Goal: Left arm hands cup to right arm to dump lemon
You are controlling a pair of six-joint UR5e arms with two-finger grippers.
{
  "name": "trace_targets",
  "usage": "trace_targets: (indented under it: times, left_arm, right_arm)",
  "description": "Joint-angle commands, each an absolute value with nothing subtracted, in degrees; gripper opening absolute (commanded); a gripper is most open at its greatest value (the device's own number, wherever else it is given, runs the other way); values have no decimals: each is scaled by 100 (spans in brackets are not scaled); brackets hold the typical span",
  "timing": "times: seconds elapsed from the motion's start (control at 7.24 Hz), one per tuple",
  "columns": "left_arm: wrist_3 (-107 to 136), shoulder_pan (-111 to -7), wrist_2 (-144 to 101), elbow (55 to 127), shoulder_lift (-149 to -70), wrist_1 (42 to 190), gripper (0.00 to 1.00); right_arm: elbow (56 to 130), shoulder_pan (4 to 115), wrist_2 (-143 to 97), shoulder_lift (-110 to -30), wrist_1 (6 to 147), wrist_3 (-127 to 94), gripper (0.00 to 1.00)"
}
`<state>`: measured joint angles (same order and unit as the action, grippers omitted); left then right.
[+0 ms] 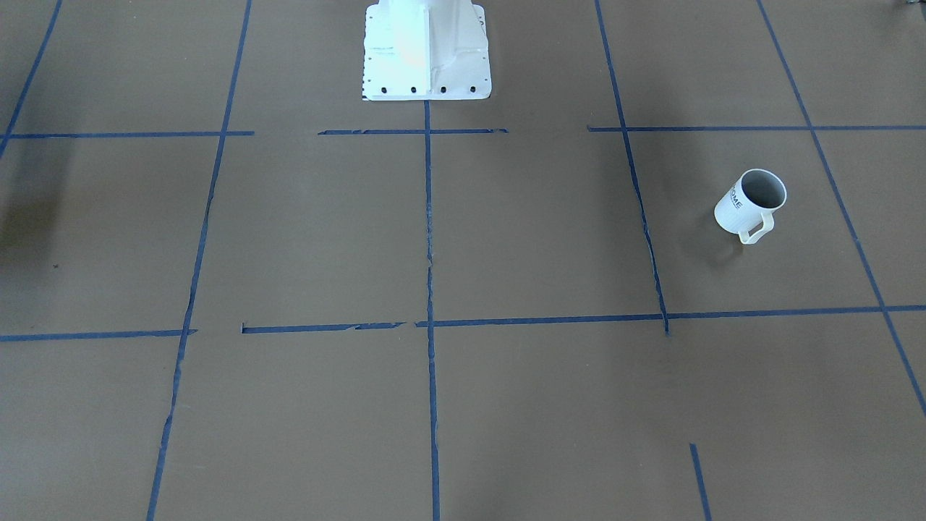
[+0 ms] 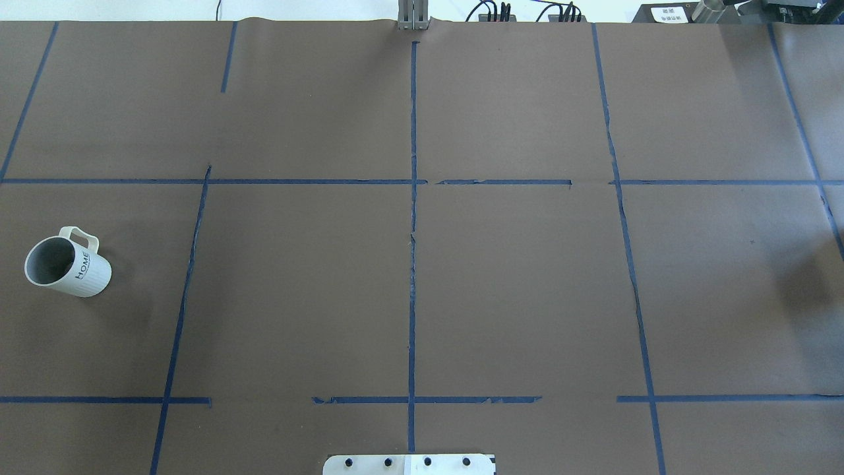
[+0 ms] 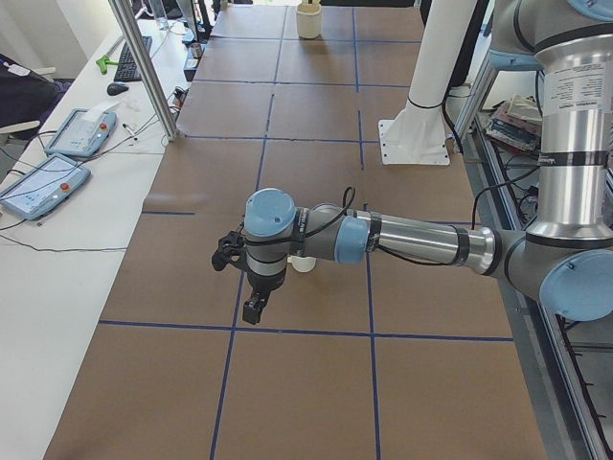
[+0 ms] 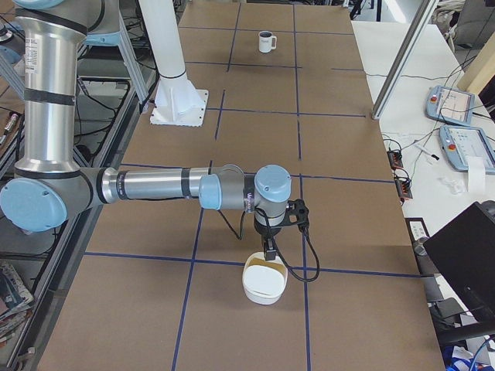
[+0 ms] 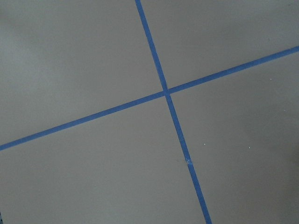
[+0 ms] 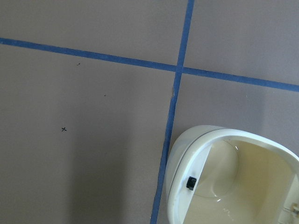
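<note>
I'm at the opening step. The cup (image 2: 67, 267) stands upright on the table (image 2: 514, 297), out at 9 o'clock in the overhead view, with its handle toward 12 and nothing touching it. Its inside reads plain grey from both fixed cameras, and I can't make out the lemon.

The left gripper (image 3: 253, 309) hangs above the table pointing down. In the left side view the cup peeks out just behind its wrist. Only the side cameras show this gripper, so I cannot tell whether its fingers are apart or together. The same goes for the right gripper (image 4: 268, 249), which hovers by the rim of a white bowl (image 4: 263, 294), well apart from the cup.

Next, I judge, the left gripper must come down on the cup. It should take the wall squarely to keep the cup level, and leave one side free for the right gripper.
</note>
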<state>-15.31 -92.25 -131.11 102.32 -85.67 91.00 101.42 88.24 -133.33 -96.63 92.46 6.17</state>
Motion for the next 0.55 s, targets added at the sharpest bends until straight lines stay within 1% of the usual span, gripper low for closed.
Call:
trace_targets:
  times: [0.0,0.14,0.28,0.41]
  left_arm:
    - [-1503,-9211,-13201,10282,-8552,9254,100]
    - [-1059,-9046,-13541,10205,-8543,9272,100]
    - [-306,-8635,-13587,10204,-8543,9490,100]
    - [371,-8318,-13579,10134,-8526,10032,100]
  right_arm:
    - [10151,8816,-13333,-9642,9246,598,100]
    - [10134,8815,-13342,-9642,9246,606,100]
    - [10125,8815,-13342,-9650,9246,606,100]
    - [10125,8815,-13342,-9650,9246,606,100]
